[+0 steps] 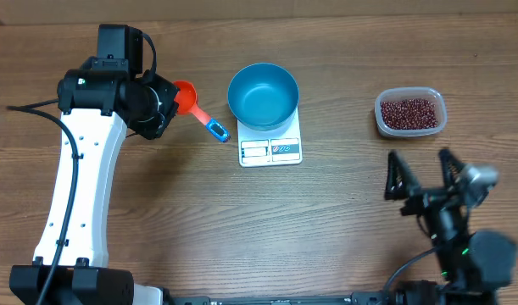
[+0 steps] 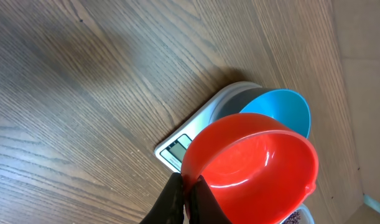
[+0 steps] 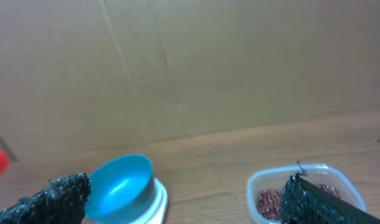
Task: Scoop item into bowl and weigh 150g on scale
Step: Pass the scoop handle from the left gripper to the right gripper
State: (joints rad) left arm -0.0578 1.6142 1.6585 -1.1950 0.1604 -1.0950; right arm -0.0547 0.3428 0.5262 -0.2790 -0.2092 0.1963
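The blue bowl (image 1: 263, 95) stands empty on the white scale (image 1: 271, 151) at the table's middle back. The item, dark red-brown beans (image 1: 409, 112), lies in a clear plastic tub (image 1: 437, 121) at the right. My left gripper (image 1: 170, 100) is left of the bowl, shut on a red-orange scoop (image 1: 185, 93). In the left wrist view the fingers (image 2: 177, 199) pinch the scoop (image 2: 258, 168) at its edge, with the bowl (image 2: 283, 109) and scale (image 2: 205, 121) behind it. My right gripper (image 1: 420, 163) stands open below the tub, holding nothing. The right wrist view shows the bowl (image 3: 118, 183) and beans (image 3: 270, 200).
The scoop's handle ends in a blue tip (image 1: 217, 130) just left of the scale. A brown cardboard wall (image 3: 190, 68) backs the wooden table. The left arm's white link (image 1: 76, 186) lies along the table's left side.
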